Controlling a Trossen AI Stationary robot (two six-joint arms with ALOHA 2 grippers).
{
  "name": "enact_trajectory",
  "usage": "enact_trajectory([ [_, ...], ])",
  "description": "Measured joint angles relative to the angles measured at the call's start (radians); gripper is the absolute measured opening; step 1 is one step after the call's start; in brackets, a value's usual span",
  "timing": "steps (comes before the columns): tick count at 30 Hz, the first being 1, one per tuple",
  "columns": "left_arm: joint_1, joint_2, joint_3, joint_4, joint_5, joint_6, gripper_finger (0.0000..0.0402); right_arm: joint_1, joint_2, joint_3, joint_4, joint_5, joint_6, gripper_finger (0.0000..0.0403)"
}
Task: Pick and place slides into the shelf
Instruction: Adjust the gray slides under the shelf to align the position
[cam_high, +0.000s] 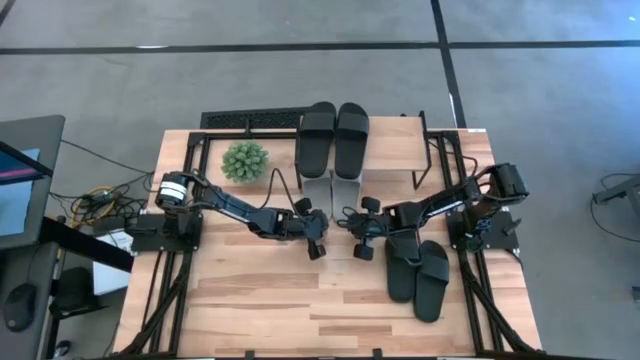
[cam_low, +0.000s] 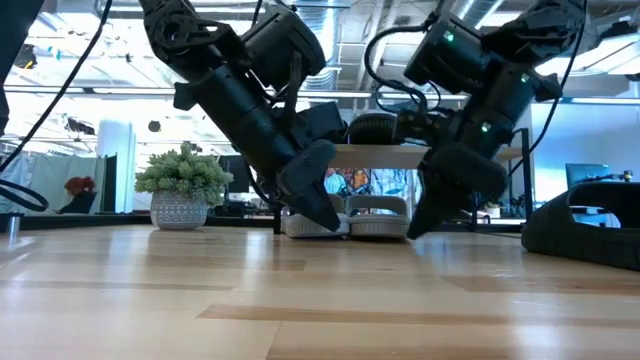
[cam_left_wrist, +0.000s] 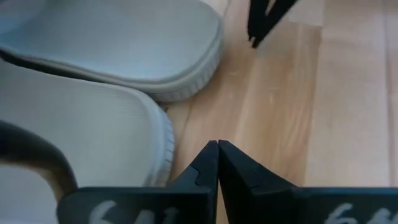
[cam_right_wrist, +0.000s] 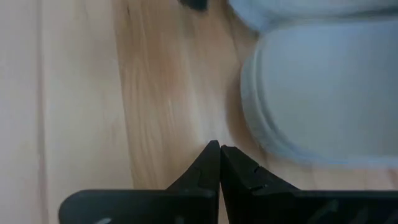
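Note:
The shelf (cam_high: 395, 145) stands at the table's far middle, its top board (cam_low: 400, 155) on thin black legs. One black pair of slides (cam_high: 335, 138) lies on that board. The light grey pair (cam_high: 343, 190) sits under it, heels sticking out toward the near edge (cam_low: 348, 222). Another black pair (cam_high: 418, 270) lies on the table at the right. My left gripper (cam_high: 318, 247) is shut, low over the table just near-left of the grey heels (cam_left_wrist: 124, 56). My right gripper (cam_high: 362, 247) is shut, just near-right of them (cam_right_wrist: 323, 93).
A potted plant (cam_high: 245, 160) stands left of the shelf, close behind my left arm. A flat black grille (cam_high: 250, 120) lies at the far edge. Bare wooden tabletop (cam_high: 270, 300) stretches toward the near edge. Both grippers (cam_low: 330, 212) (cam_low: 420, 222) hang close together.

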Motion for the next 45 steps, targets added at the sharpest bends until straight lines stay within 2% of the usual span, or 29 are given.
enact_trajectory([
  [11,0.018,0.001,0.0,-0.006,0.001,-0.006,0.0,-0.024,0.011,0.002,0.015,0.001,-0.015,0.0],
  [39,0.11,0.002,0.001,0.005,0.0,-0.011,0.0,-0.181,0.011,0.002,0.016,-0.019,-0.178,0.0],
  [45,0.124,0.002,0.001,0.008,-0.027,-0.014,0.0,-0.199,0.011,0.002,0.024,-0.019,-0.195,0.0],
])
